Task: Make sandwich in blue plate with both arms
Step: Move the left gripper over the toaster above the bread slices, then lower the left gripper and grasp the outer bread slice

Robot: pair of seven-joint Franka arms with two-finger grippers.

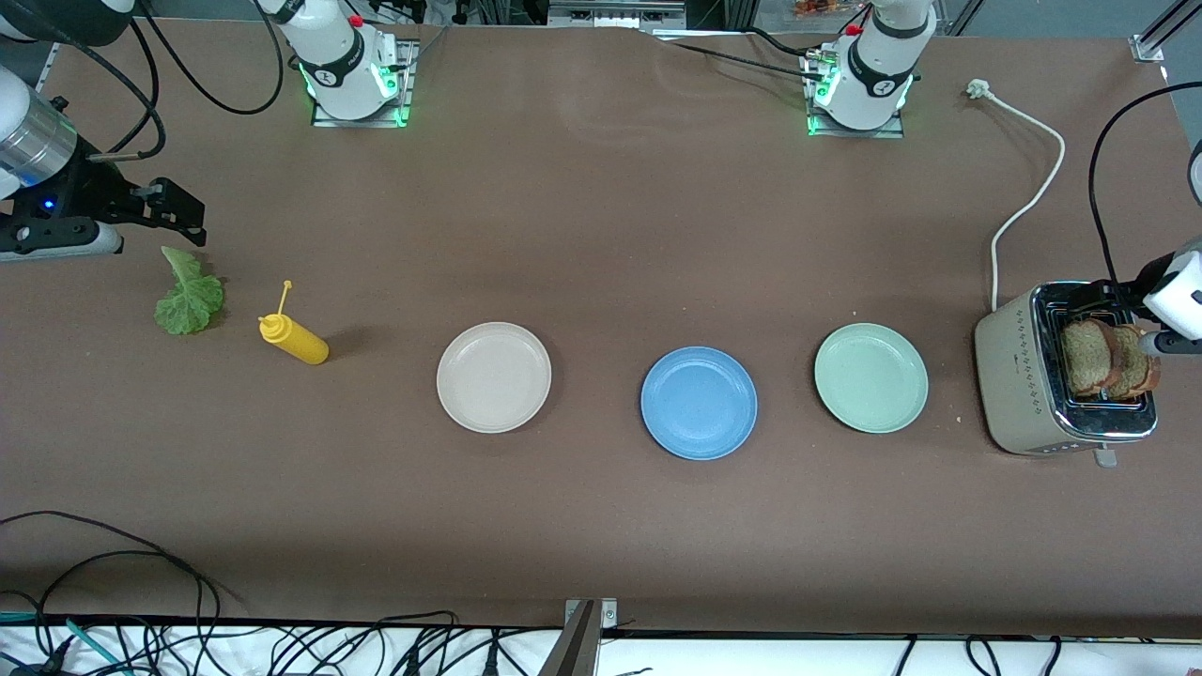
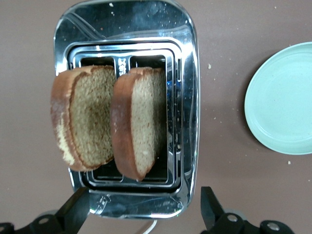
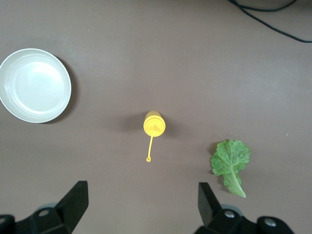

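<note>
Nothing is assembled yet: the blue plate (image 1: 699,403) sits bare between a cream plate (image 1: 494,376) and a mint plate (image 1: 871,377), well apart from both grippers. 2 bread slices (image 2: 109,126) stand in the toaster (image 2: 187,73), directly under the left gripper (image 2: 145,210), whose fingers are spread wide and hold nothing. The right gripper (image 3: 141,204), fingers equally spread and holding nothing, hangs near the lettuce leaf (image 3: 231,163) and a yellow bottle (image 3: 154,124). Every step remains: lifting both slices, fetching the leaf, and stacking all 3 on the blue plate.
</note>
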